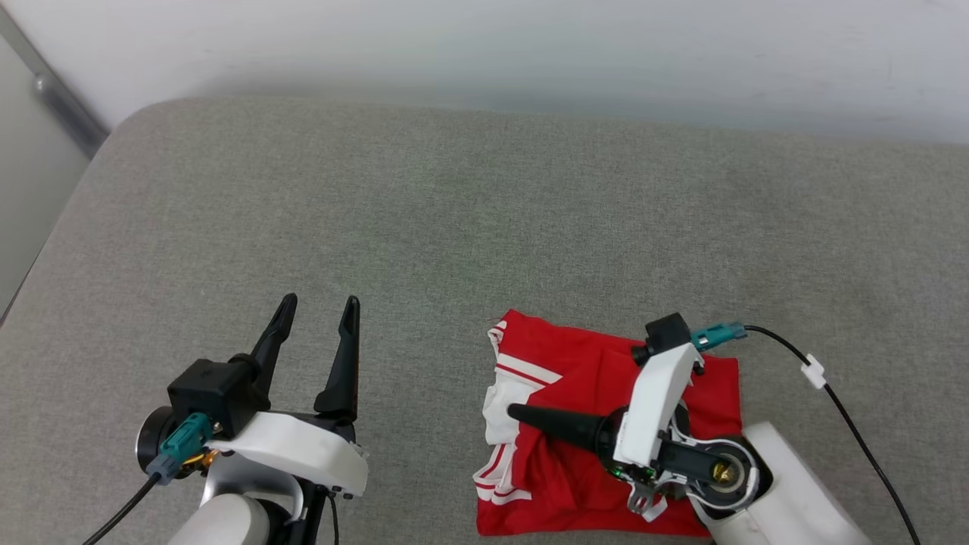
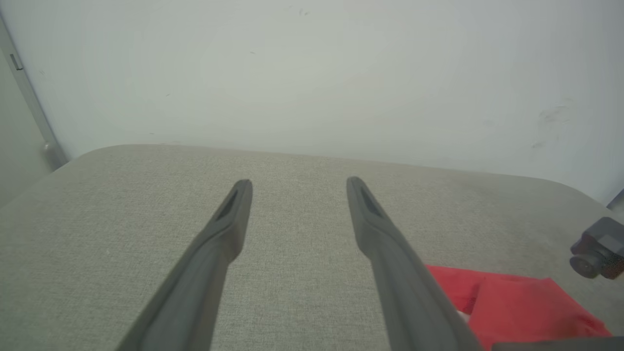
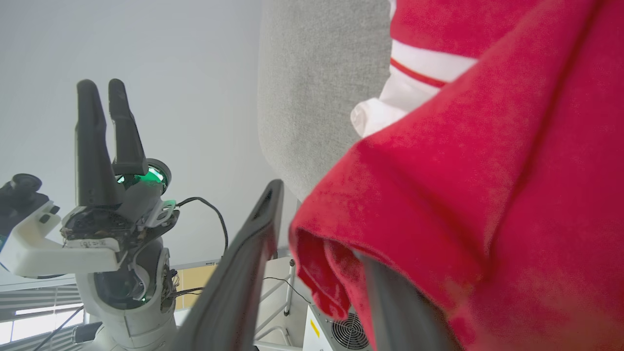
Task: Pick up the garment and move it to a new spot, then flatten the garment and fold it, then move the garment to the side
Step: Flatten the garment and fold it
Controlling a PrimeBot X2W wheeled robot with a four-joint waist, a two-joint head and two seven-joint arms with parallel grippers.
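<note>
Red garment [image 1: 575, 363], trim [image 1: 522, 371] leftward, axis perhaps crosswise

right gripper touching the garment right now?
Touching. Right wrist view: the garment drapes its red fold over one finger of the right gripper; the other finger stands clear beside it.

Left gripper [image 1: 319, 303] splayed; right gripper [image 1: 521, 415] parted

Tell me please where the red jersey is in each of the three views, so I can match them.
Head view: the red jersey lies at the lower right.
Left wrist view: the red jersey sits in the lower right corner.
Right wrist view: the red jersey covers the right half, close up.
Shared landmark: the grey padded surface beneath it.
</note>
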